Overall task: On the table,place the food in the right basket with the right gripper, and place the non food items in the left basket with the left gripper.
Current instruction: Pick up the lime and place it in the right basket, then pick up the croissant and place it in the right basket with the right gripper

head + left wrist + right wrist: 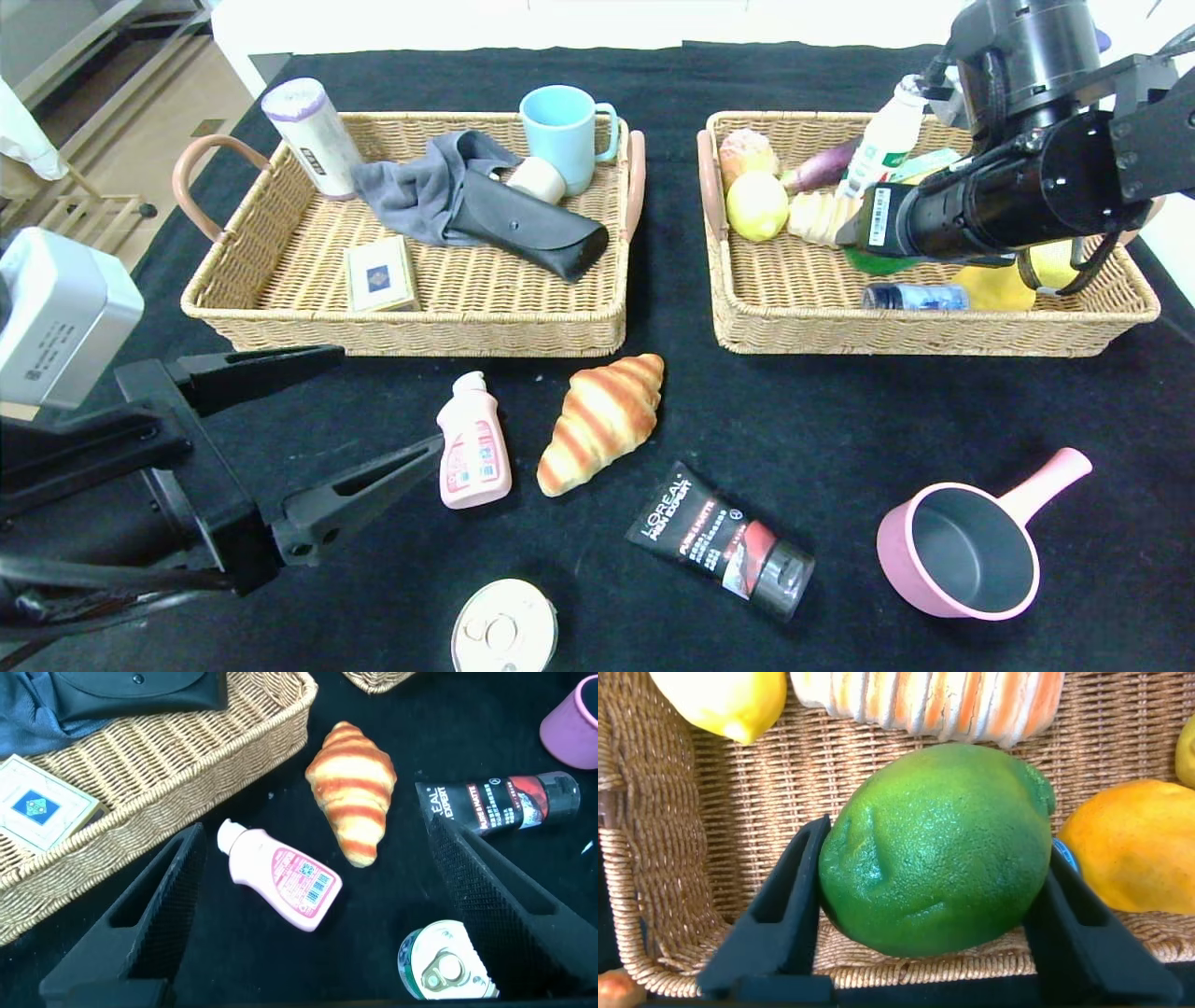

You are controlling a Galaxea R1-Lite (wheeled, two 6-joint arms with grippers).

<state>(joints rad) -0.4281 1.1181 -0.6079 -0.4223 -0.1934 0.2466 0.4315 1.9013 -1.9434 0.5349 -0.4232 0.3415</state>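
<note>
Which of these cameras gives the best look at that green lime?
The right wrist view: the lime fills the picture, sitting between the right pincer's fingers over the right basket. The head view shows only a green sliver under the arm. The left wrist view misses it.

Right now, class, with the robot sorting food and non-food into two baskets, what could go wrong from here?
1. The right gripper is letting go of the green lime over the crowded right basket; once released it may roll against the neighbouring fruit.
2. The open left gripper hovers over the pink bottle, with the croissant close beside it; a wide grab might nudge the croissant.
</note>
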